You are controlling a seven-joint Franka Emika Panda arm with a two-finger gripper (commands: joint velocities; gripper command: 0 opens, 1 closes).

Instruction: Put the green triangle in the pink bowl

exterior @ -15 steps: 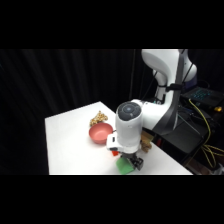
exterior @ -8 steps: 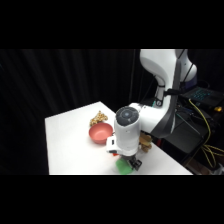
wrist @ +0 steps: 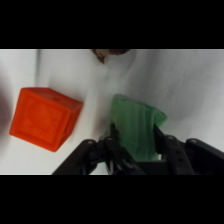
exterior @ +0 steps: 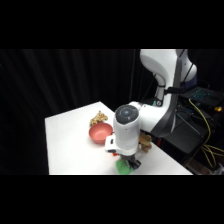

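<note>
The green triangle (wrist: 136, 130) lies on the white table, a light-green ribbed block held between my gripper's (wrist: 136, 152) two black fingers, which press against its left and right sides. In the side view the gripper (exterior: 128, 163) is low over the table's near edge, with the green triangle (exterior: 123, 168) showing just below it. The pink bowl (exterior: 100, 133) stands on the table behind and to the left of the gripper, a short way off. Only a blurred bit of it shows at the left edge of the wrist view.
A red cube (wrist: 45, 119) sits close to the left of the green block. One tan lumpy cluster (exterior: 98, 118) lies behind the bowl and another (exterior: 145, 143) beside the arm. The table's front edge (exterior: 90, 172) is right by the gripper.
The gripper has come down toward the table's near edge and now sits around the green triangle. The bowl and clusters have not moved.
</note>
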